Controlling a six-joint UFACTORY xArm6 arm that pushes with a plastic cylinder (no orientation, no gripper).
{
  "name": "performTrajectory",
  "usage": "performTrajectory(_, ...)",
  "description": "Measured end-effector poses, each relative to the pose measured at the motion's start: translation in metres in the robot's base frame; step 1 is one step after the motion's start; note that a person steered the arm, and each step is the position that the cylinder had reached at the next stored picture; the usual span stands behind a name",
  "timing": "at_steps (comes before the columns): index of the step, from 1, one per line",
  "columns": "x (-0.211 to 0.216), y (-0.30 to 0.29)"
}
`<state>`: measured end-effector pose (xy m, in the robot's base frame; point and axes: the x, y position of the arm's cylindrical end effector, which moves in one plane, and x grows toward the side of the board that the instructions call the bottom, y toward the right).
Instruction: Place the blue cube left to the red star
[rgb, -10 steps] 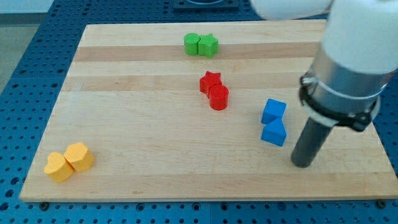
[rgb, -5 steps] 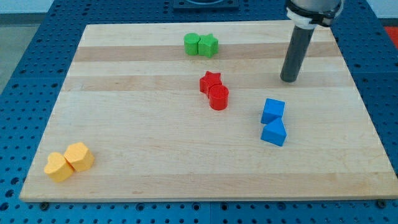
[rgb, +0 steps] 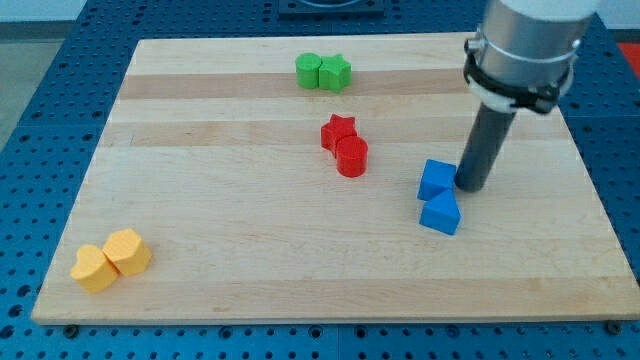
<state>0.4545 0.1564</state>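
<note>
Blue cube (rgb: 438, 179), small and solid, sits right of the board's centre with my tip (rgb: 469, 186), the lower end of a straight dark rod, just beside or touching its right face; there are no jaws on this rod, so nothing is open, shut or held. A blue wedge-like block (rgb: 441, 213) lies against the cube's lower edge. Further left, the red star (rgb: 338, 131) stands touching a red cylinder (rgb: 352, 157) just below it. Near the top sit a green cylinder (rgb: 308, 70) and green star (rgb: 335, 72); two yellow blocks (rgb: 111, 259) rest at the wooden board's (rgb: 230, 200) lower left. The step looks like the start of the leftward push. Since the red pair blocks a straight path, the cube probably needs steering below and around them to reach the star's left.
</note>
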Motion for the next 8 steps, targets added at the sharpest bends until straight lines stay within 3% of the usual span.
performTrajectory(1, -0.05, 0.003)
performTrajectory(4, 0.023, -0.033)
performTrajectory(8, 0.035, -0.025)
